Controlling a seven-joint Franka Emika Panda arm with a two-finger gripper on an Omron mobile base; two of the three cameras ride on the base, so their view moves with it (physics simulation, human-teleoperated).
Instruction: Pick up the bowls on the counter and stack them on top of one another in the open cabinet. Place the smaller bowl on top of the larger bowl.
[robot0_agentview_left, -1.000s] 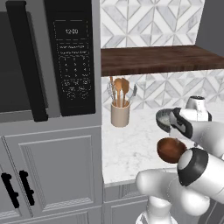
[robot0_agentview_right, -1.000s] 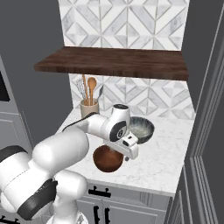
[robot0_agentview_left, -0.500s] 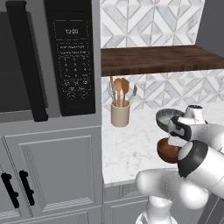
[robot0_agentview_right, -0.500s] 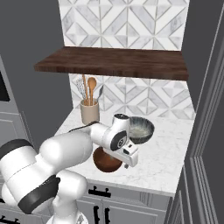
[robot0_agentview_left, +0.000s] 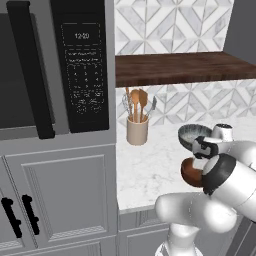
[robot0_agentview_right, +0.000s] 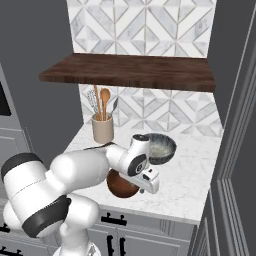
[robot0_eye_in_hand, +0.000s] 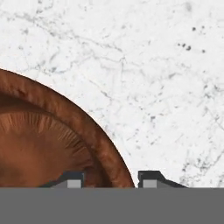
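The gripper sits low over the small brown bowl, its two dark fingers spread with the bowl's rim running between them: one finger inside the bowl, the other outside over bare marble. The fingers are apart, and whether they already pinch the rim cannot be told. The brown bowl rests on the white counter, close to its front edge, with the robot's wrist covering much of it in both base views. Just behind it, toward the wall, sits the wider grey bowl, nearly touching the arm's forearm. To the left of the bowls, well apart, a beige holder filled with wooden spoons and a whisk stands near the tiled wall. Above, the dark wooden shelf runs across the full width of the nook, its board bare, with open room between it and the counter. On the far left a tall grey cabinet block with a black microwave bounds the counter; on the right a dark grey panel closes the nook. The marble to the right of the bowls lies open up to that panel.
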